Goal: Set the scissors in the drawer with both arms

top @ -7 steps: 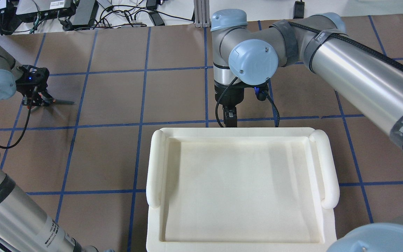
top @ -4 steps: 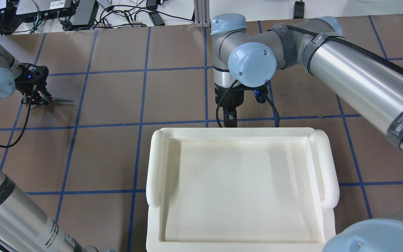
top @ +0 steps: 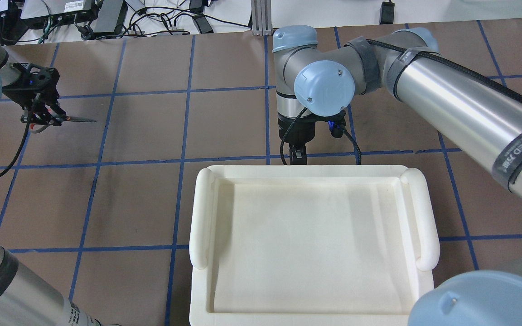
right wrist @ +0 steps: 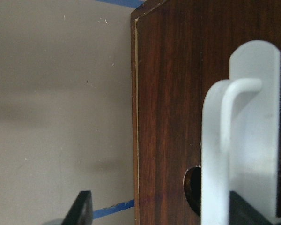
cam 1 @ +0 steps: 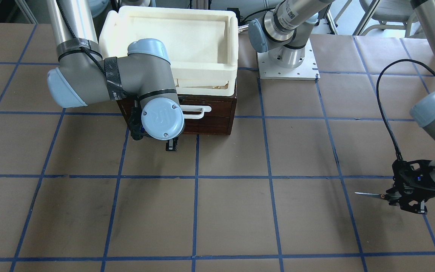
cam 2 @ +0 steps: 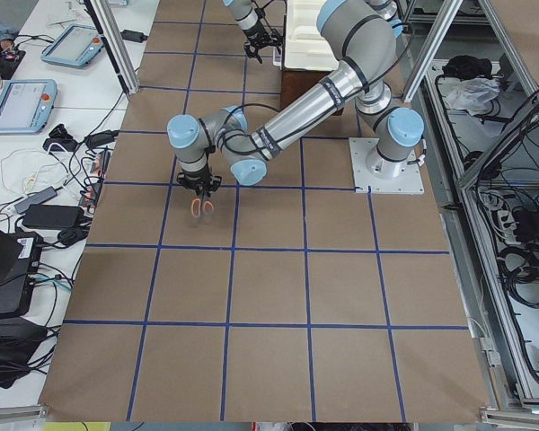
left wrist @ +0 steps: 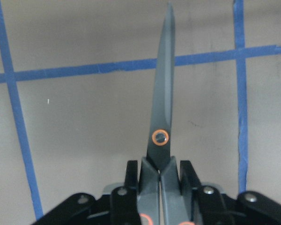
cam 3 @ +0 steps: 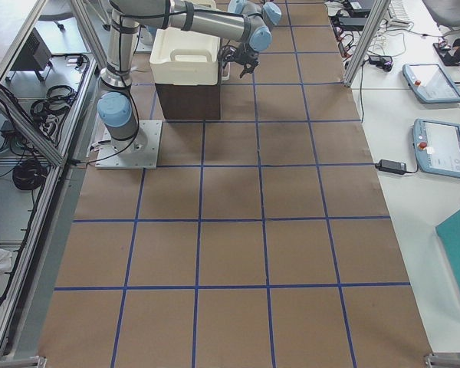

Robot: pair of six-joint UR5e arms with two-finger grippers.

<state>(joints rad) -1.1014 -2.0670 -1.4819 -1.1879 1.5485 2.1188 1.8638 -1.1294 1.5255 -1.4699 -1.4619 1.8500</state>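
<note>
Both my arms are silver-grey tubes with light-blue joint caps.

Right arm point(top: 451, 106): braided cable point(top: 469, 68), black, strapped on by dark bands; black sleeve point(top: 521, 154) with white lettering; wrist cap point(cam 1: 162, 119) embossed UR, small screws around its rim.

Left arm point(cam 1: 434, 117): thin black cable point(cam 1: 385, 113) in a free loop; base flange bolted to a white plate point(cam 1: 270, 73).

Left tool point(left wrist: 160, 171) and right tool point(top: 298, 156): black. Screw heads show on the left one, and a blue light point(top: 31, 82) on its mount.

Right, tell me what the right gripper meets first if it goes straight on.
Likely the white handle of the drawer: it lies between the open fingers of the right gripper; depth is unclear.
</note>
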